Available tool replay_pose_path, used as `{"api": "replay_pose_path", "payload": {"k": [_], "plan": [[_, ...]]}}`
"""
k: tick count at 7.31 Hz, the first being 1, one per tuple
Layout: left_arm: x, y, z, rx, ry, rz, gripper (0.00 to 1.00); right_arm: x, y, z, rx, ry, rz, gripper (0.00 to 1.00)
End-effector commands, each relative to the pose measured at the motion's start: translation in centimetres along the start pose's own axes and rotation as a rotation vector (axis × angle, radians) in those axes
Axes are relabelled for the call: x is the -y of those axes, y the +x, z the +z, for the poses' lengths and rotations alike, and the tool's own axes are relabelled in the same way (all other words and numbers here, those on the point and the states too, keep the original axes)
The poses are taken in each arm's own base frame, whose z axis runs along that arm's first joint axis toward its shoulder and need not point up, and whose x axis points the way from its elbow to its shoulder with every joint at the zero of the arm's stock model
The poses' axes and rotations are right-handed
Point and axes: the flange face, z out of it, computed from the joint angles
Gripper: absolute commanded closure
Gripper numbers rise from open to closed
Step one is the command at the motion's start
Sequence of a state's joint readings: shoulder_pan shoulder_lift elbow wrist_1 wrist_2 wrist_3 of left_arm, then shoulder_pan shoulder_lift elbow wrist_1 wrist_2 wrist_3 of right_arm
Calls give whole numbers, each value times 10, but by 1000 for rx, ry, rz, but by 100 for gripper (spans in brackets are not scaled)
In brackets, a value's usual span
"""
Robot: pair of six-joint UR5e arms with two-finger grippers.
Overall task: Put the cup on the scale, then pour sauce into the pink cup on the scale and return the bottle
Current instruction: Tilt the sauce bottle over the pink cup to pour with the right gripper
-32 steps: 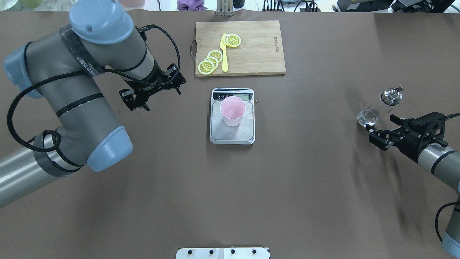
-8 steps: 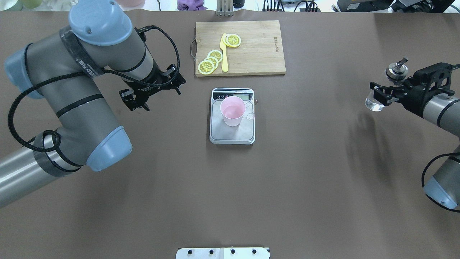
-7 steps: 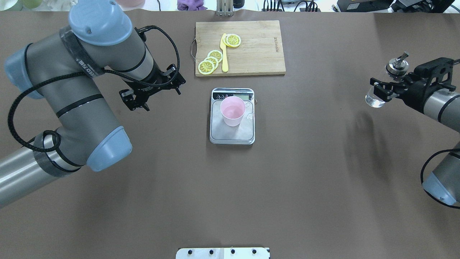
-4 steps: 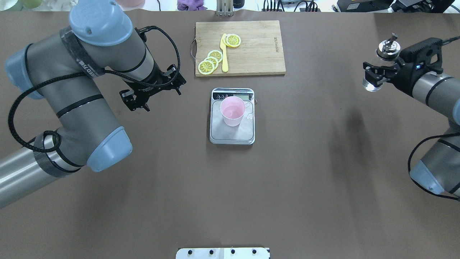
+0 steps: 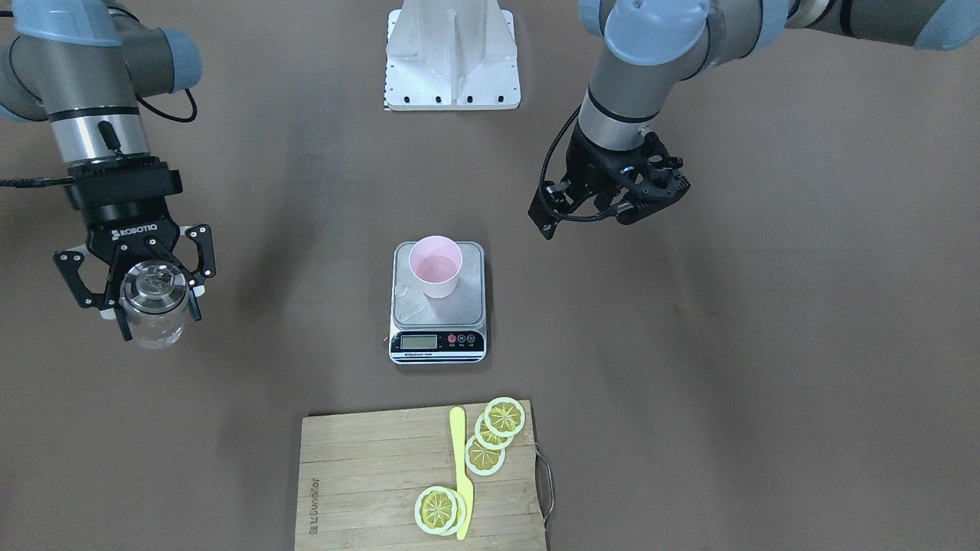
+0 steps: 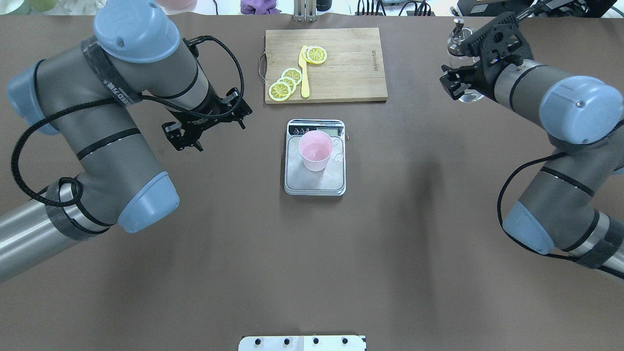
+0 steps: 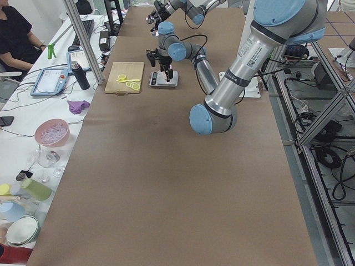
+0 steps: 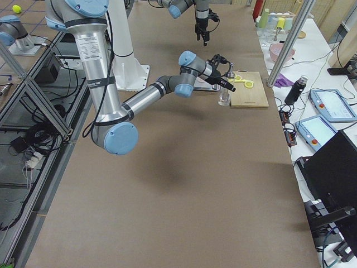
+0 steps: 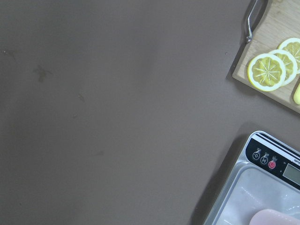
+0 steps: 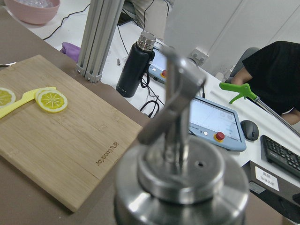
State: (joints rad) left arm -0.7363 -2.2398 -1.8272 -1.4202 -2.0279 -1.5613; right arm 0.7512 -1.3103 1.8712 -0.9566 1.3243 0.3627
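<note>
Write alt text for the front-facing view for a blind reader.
The right gripper holds a glass bottle upright, well aside from the scale, where the pink cup stands. The left gripper hangs empty; lemon slices lie on a cutting board.

Overhead camera behind the robot, front camera opposite looking steeply down, both sharing the scale (image 6: 315,178) and cutting board (image 6: 351,63), two distant end cameras, left wrist camera low with scale off beside its jaws, right wrist camera tight on the bottle (image 10: 183,187) between its jaws.

Brown table (image 6: 312,268) beside a cluttered white bench (image 7: 39,113).
</note>
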Motion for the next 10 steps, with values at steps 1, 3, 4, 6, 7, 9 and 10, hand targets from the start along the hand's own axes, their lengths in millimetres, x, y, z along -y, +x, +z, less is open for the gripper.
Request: {"api": "replay_pose_path", "payload": {"k": [1,3,4,6,7,9,10], "plan": [[0,0,1,1,0,0,1,-6,-82,-4,-159,0,-133,91],[2,-3,3,4,0,-1,2,2,-123,-13,-258,2,-302,90],[4,-9,9,-8,0,5,1,1,-134,-16,-302,6,-432,90],[6,-13,11,-9,1,4,1,-16,-163,-19,-367,8,-510,90],[8,-17,14,-2,1,2,2,-24,-179,-21,-383,2,-548,90],[10,-18,15,3,3,33,1,-29,-201,-20,-410,1,-592,91],[12,-24,21,14,2,44,1,-38,-212,-11,-451,-26,-653,91]]}}
